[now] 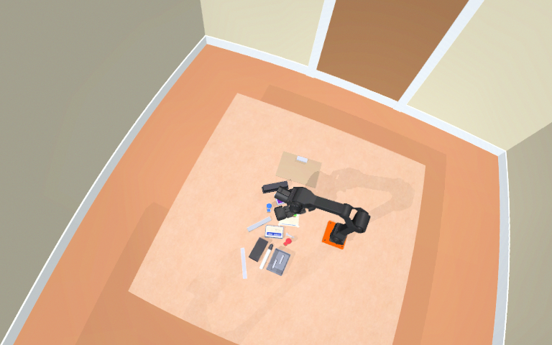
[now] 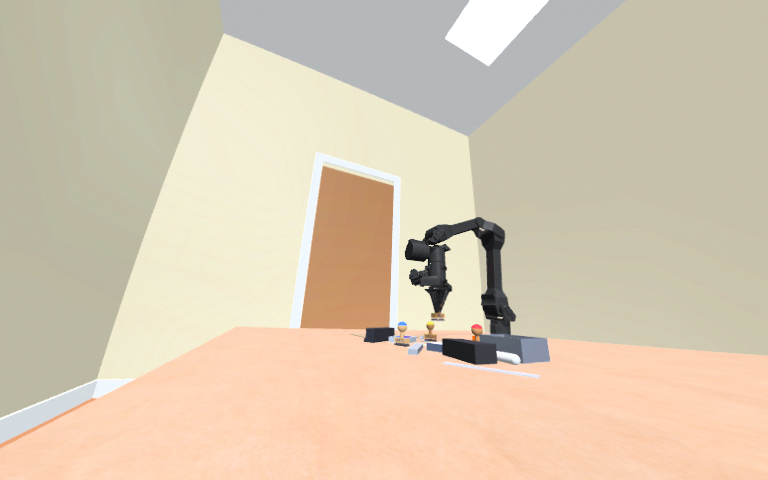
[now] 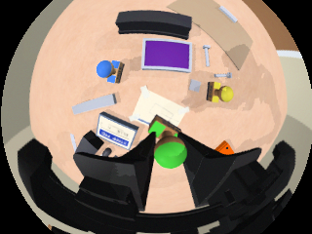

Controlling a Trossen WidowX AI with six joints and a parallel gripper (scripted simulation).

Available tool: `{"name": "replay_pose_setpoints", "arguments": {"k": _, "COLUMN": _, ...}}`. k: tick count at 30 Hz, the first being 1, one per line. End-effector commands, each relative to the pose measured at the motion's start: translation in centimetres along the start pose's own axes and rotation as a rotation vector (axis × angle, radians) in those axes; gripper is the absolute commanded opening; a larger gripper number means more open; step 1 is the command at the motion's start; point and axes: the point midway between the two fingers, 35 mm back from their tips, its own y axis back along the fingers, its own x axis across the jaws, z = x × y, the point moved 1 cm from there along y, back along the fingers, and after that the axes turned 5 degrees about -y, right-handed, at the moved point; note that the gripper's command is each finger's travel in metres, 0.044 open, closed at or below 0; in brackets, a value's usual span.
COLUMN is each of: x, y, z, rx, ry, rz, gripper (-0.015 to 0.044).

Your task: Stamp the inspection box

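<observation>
1. The black arm (image 1: 329,203) (image 2: 493,271) rises from its orange base, toward the bench's right edge in the top view.
2. A tan board (image 1: 292,167) (image 3: 234,39) lies toward the top edge.
3. The gripper (image 1: 299,211) (image 2: 437,311) (image 3: 167,136) points down, closed around the green-topped stamp (image 1: 295,215) (image 2: 437,316) (image 3: 171,153), which is raised off the bench.
4. The purple pad (image 1: 279,201) (image 3: 167,55) sits on the card's top-left-corner side.
5. The card (image 1: 290,223) (image 3: 158,109) lies partly hidden beneath the raised stamp, left of the base.
</observation>
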Motion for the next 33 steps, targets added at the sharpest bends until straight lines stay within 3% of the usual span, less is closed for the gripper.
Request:
{"name": "replay_pose_setpoints", "arguments": {"k": 1, "x": 0.1, "y": -0.1, "z": -0.2, "rx": 0.001, "ry": -0.017, "rz": 0.006, "gripper": 0.0000}}
{"name": "replay_pose_setpoints", "arguments": {"k": 33, "x": 0.2, "y": -2.2, "z": -0.1, "rx": 0.001, "ry": -0.016, "rz": 0.006, "gripper": 0.0000}}
